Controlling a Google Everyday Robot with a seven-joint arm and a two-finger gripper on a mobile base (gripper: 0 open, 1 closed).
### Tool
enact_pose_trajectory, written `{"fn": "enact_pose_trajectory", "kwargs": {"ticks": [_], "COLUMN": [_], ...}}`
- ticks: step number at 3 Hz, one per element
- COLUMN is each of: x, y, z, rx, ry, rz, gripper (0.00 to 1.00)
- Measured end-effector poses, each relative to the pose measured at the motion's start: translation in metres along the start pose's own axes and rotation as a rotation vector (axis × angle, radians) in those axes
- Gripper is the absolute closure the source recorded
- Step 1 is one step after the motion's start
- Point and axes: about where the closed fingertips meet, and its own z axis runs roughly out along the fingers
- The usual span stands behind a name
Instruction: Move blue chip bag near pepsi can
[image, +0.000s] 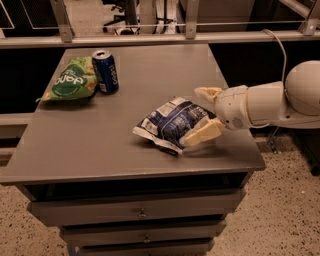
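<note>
The blue chip bag (172, 123) lies on the grey table (100, 145), right of centre, crinkled, with white patches. The pepsi can (105, 71) stands upright at the far left of the table, well apart from the bag. My gripper (205, 114) reaches in from the right at the bag's right end. Its cream fingers (202, 133) are spread, one behind the bag's end and one in front of it, with the bag's end between them. They are not closed on the bag.
A green chip bag (69, 82) lies just left of the can, touching or nearly touching it. The table has drawers (142, 212) below its front edge. A metal rail (150, 37) runs behind the table. My white arm (280, 100) extends past the right edge.
</note>
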Motion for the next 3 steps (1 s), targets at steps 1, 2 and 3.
{"fn": "enact_pose_trajectory", "kwargs": {"ticks": [1,2,3], "x": [-0.004,-0.008,-0.015], "y": [0.000,-0.002,-0.011], "z": [0.007,0.012,0.007], "rx": [-0.017,-0.038,0.011], "ry": [0.006,0.010,-0.010], "rz": [0.004,0.015,0.063], "gripper": [0.46,0.70,0.92]}}
